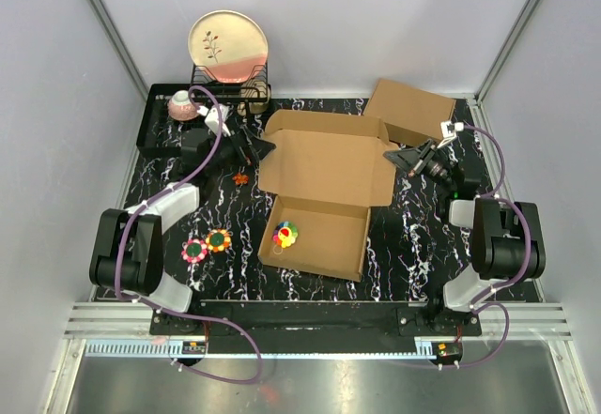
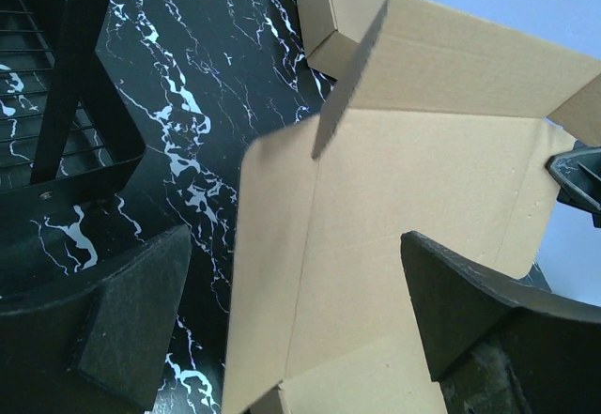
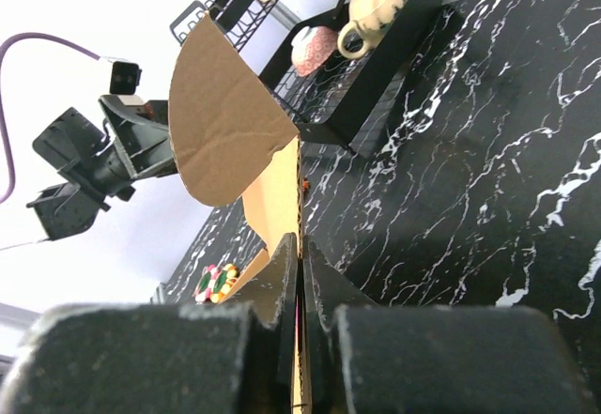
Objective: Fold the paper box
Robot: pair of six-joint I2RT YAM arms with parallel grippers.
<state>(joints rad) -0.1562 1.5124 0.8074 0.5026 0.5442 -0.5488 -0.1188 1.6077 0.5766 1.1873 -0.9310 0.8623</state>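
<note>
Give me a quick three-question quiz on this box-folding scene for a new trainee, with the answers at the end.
1. True or false: the right gripper is shut on a lid flap of the paper box.
2. What lies inside the box's base? A: a plate. B: a colourful toy. C: nothing.
3. How many flower-shaped toys lie on the table to the left of the box?
Key: 1 true; 2 B; 3 two.

Worktop's [image 1: 413,236] far-left corner: plate [image 1: 227,43] upright in a black rack [image 1: 231,82], teapot [image 1: 183,106] beside. Far-right corner: closed cardboard box [image 1: 409,110]. Near left edge: flower toys [image 1: 195,251].
</note>
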